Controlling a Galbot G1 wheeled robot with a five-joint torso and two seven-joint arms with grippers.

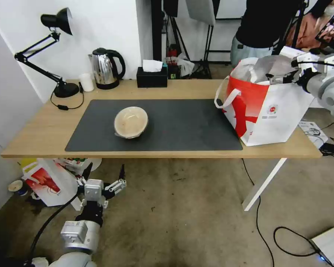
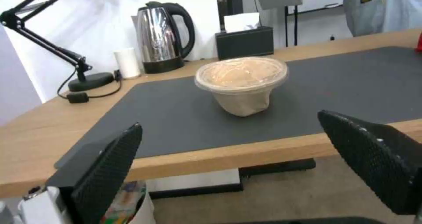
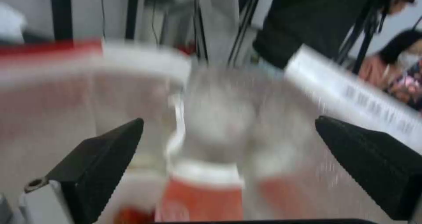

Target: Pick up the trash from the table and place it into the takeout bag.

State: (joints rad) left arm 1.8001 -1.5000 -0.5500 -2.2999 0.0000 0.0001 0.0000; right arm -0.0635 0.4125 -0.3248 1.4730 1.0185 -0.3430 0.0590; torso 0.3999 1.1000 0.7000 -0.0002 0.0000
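Head view, tan bowl point(image 1: 131, 122) on mat, well beyond left end effector point(image 1: 104, 177), spread empty.

Light-wood table point(image 1: 44, 133) under a matt grey mat point(image 1: 182, 126) — glossy steel kettle point(image 1: 104, 68).

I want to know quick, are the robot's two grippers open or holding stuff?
Left gripper: open, empty, below the table edge, facing the tan bowl.
Right gripper: open, empty, over the takeout bag.
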